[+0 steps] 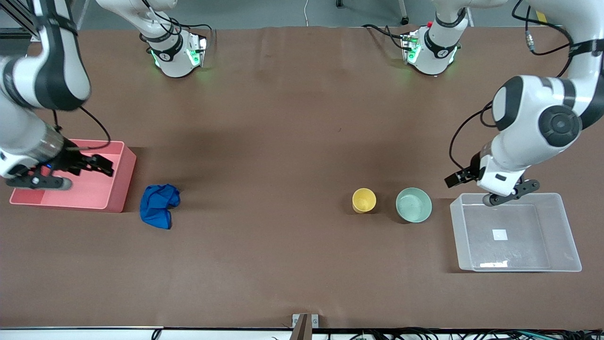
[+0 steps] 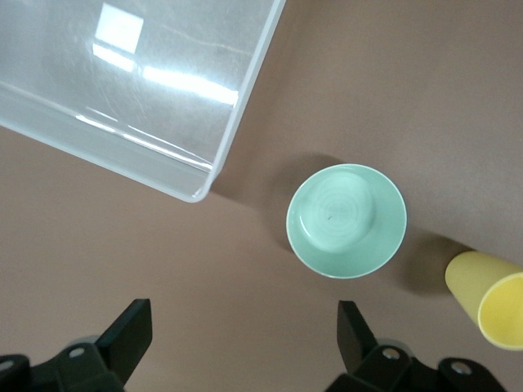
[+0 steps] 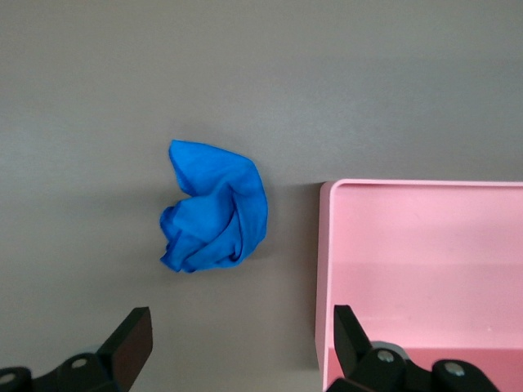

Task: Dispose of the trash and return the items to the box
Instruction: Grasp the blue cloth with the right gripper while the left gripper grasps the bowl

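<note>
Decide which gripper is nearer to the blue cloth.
Right. The right gripper hangs over the pink bin beside the blue cloth; the left gripper is over the table beside the clear tub.

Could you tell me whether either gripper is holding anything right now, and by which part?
Nothing is held. The left gripper hangs open over the table beside the clear box; the right gripper hangs open over the pink bin.

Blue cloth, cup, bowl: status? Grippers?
Left gripper open over table beside clear tub, right gripper open over pink bin. Blue cloth, yellow cup, mint bowl on table, untouched. Nothing in the way.
</note>
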### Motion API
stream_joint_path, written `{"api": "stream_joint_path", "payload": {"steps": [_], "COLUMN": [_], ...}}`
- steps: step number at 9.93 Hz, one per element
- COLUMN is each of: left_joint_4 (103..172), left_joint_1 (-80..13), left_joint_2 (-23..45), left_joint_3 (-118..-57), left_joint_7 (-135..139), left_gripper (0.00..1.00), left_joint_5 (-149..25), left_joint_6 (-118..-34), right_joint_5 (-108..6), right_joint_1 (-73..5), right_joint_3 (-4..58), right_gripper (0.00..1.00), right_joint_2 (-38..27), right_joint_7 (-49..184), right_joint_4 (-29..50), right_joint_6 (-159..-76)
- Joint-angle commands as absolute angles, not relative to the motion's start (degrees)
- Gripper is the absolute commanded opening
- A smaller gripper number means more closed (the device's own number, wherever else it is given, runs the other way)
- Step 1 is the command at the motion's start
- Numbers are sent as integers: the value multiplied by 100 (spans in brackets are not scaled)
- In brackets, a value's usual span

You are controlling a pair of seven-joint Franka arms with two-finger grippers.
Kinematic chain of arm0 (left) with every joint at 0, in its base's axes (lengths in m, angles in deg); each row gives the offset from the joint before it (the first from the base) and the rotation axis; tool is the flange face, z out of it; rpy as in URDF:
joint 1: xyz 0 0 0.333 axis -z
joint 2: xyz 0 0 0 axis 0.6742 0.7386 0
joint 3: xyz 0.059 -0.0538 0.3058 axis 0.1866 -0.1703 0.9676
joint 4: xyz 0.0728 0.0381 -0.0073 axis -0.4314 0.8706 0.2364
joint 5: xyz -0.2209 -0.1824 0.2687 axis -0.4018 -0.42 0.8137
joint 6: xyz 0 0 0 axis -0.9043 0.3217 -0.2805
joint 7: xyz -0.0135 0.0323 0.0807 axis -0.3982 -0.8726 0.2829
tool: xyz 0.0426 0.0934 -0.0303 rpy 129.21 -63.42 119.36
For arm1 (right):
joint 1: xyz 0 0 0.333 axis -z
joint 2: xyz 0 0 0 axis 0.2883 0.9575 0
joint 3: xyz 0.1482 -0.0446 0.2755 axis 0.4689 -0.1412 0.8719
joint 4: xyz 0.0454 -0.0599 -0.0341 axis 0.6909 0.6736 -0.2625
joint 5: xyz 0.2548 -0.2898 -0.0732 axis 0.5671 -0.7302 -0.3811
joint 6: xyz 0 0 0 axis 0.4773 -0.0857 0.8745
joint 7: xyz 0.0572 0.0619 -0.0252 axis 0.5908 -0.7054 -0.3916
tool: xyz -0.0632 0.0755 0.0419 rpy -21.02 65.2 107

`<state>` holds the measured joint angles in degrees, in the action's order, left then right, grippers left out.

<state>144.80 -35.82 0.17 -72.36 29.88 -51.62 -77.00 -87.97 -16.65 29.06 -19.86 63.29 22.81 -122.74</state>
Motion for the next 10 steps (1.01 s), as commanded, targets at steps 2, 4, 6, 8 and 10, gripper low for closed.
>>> {"api": "stream_joint_path", "payload": {"steps": [2,4,6,8,10], "left_joint_4": [14797,14965,14965,14956,14965], "left_joint_1": [-3483,-3439,-3439,-3430,-3440], "left_joint_2": [391,584,795,1075,1444], "left_joint_3": [-7254,-7254,-7254,-7254,-7254], "left_joint_7": [3737,3940,4142,4222,4231], "left_gripper": [100,100,97,93,86], "left_joint_5": [-5215,-5188,-5171,-5171,-5171], "left_joint_6": [-8333,-8818,-8968,-9231,-9626], "right_joint_5": [-8809,-8809,-8809,-8809,-8792], "right_joint_1": [-1684,-1693,-1693,-1833,-1886], "right_joint_3": [2907,2907,2916,2916,2916], "right_gripper": [98,98,97,89,83], "right_joint_2": [-1159,-755,-438,-217,-41], "right_joint_7": [6344,6344,6335,6318,6309], "right_joint_4": [2250,2250,2276,2381,2382], "right_joint_6": [-12973,-13431,-13800,-14143,-14320]}}
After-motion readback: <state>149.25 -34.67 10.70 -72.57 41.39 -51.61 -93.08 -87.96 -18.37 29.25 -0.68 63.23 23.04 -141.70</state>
